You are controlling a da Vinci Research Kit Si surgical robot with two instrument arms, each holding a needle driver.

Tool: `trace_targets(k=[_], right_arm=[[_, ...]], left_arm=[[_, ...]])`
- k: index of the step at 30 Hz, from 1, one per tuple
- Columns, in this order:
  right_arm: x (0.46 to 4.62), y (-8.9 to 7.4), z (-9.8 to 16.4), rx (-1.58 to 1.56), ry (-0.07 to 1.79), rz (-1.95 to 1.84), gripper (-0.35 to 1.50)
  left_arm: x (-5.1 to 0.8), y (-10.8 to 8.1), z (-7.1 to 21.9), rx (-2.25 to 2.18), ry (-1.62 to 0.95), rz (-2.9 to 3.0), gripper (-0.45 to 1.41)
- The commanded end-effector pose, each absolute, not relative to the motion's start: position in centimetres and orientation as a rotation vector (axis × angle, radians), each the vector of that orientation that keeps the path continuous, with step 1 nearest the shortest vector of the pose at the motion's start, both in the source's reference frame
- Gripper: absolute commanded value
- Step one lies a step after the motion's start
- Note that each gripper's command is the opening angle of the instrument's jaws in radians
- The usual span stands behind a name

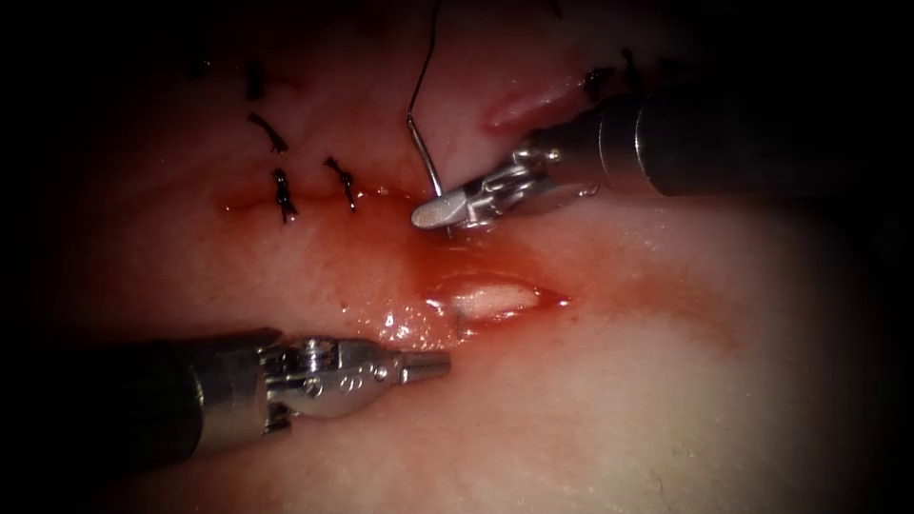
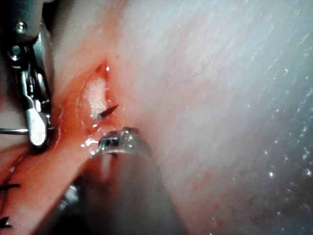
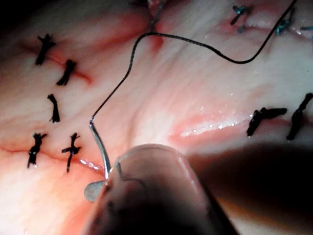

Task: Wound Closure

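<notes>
The tissue [image 1: 666,381] has an open cut [image 1: 486,297] wet with red fluid. My right tool [image 1: 440,211] comes in from the right, jaws shut on the curved needle [image 1: 426,157] partway along its curve, nearer the thread end. The needle goes down into the tissue just beyond the cut's far lip. Its dark tip [image 2: 110,110] pokes out inside the open cut, faintly seen as the needle tip [image 1: 458,322] in the endoscope view. Black thread [image 1: 424,67] runs up from the needle's tail. My left tool [image 1: 433,366] lies just in front of the cut, jaws shut on nothing.
Several black knotted stitches [image 1: 284,195] lie behind and left of the open cut, with more stitches [image 1: 598,78] behind the right tool's shaft. The thread [image 3: 195,44] loops loosely over the tissue. A second small pink gap [image 1: 519,105] lies at the back.
</notes>
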State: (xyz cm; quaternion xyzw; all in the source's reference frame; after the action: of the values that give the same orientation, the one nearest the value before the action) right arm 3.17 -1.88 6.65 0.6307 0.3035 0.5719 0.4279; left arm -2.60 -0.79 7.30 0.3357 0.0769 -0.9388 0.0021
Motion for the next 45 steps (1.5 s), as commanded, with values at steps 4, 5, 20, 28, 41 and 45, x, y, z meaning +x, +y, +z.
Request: trace_targets(k=[4, 5, 20, 28, 41, 45], right_arm=[[3.27, -2.0, 6.6, 1.551, 0.766, 1.444, -0.35], [3.26, -1.9, 6.6, 1.442, 0.869, 1.425, -0.35], [3.01, -0.8, 6.7, 0.558, 1.300, 1.063, 1.46], [3.30, -0.8, 6.5, 0.530, 1.242, 0.965, 1.38], [3.07, -1.0, 6.5, 0.589, 0.932, 1.116, -0.35], [3.05, -1.2, 6.6, 0.799, 0.952, 1.216, -0.35]], left_arm=[[-2.64, -0.8, 7.4, 1.052, 0.244, -2.942, 0.02], [-2.64, -0.8, 7.4, 1.052, 0.244, -2.943, 0.02], [-2.64, -0.8, 7.3, 1.045, 0.250, -2.943, 0.02], [-2.63, -0.8, 7.3, 1.043, 0.255, -2.941, 0.02], [-2.62, -0.8, 7.3, 1.045, 0.258, -2.940, 0.02], [-2.60, -0.8, 7.3, 1.047, 0.262, -2.938, 0.02]])
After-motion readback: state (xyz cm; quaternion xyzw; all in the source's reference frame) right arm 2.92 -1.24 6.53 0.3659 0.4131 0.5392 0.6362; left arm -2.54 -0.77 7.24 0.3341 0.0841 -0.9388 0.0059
